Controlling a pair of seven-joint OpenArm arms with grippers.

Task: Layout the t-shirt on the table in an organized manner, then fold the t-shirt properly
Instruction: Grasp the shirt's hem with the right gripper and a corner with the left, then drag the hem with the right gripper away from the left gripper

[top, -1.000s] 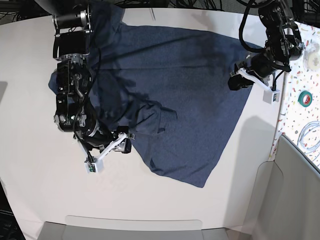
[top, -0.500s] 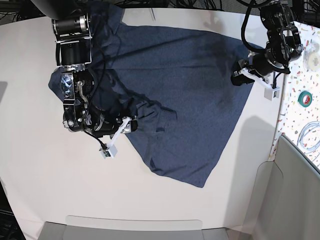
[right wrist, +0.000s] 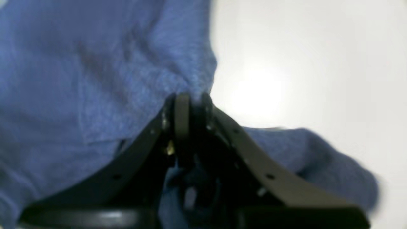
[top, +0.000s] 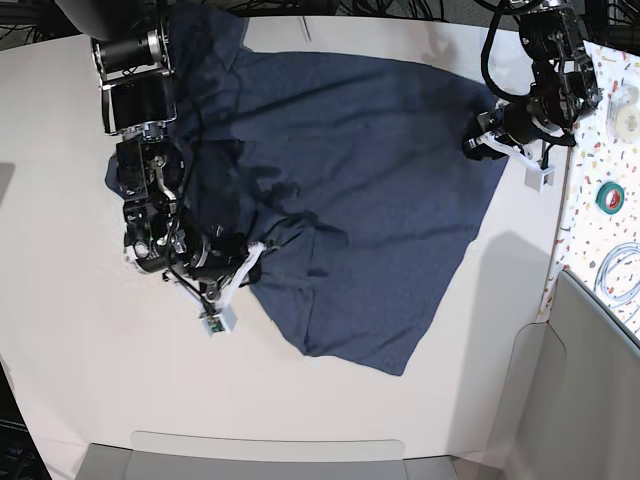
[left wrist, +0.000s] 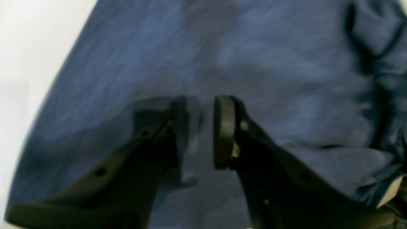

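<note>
Two claws work one t-shirt (top: 350, 190). The right claw (right wrist: 189, 105) has its jaws pressed together on a bunched edge of the navy cloth (a fold rises just beside the fingers). The left claw (left wrist: 198, 130) stands narrowly parted over the cloth, with fabric between the pads; whether it grips I cannot tell. The shirt lies spread and rumpled across the single white tabletop (top: 80, 330).

right gripper (right wrist: 190, 105) pinching t-shirt (right wrist: 105, 73) edge
</note>
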